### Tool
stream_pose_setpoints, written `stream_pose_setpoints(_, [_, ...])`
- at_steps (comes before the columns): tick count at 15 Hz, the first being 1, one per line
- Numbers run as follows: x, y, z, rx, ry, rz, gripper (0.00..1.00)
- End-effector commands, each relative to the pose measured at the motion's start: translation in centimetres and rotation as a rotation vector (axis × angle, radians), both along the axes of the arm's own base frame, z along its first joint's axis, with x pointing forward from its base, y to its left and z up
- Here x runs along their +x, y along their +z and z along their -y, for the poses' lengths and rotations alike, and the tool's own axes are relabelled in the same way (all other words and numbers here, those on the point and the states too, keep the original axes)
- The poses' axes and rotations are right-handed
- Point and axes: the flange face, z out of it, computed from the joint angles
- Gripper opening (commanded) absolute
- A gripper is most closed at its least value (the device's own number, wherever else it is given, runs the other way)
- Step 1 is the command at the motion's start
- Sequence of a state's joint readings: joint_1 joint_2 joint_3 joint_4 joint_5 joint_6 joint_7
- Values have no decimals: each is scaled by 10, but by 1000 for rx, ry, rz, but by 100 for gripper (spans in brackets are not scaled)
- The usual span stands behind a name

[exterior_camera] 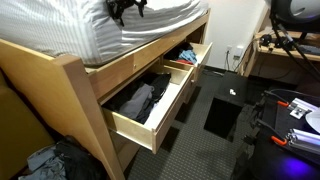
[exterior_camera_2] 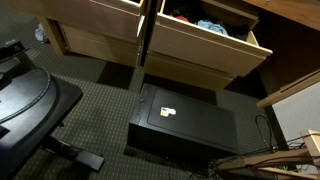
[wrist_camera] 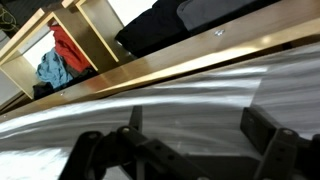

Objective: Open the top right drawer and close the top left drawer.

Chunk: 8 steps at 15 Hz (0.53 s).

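1. The bed (exterior_camera: 90, 35) has the gripper (exterior_camera: 128, 8) hanging over its mattress, well apart from both drawers below.
2. The top left drawer (exterior_camera: 135, 132), holding dark clothes, stands pulled out. Closing it likely calls for descending to its front panel and pushing squarely at mid-width, so it does not skew.
3. The top right drawer (exterior_camera: 201, 56) already stands open.
4. The fingers (wrist_camera: 262, 128) are spread wide, grasping nothing.
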<state>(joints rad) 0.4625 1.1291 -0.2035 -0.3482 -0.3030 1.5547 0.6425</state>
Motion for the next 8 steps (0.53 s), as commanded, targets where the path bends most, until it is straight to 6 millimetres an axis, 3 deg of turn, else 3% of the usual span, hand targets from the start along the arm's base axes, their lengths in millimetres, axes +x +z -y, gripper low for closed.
stream_pose_setpoints(1, [-1,5,0,-5,1,8,100])
stream_pose_setpoints(8, [1,1,-6,-86,60,28,100])
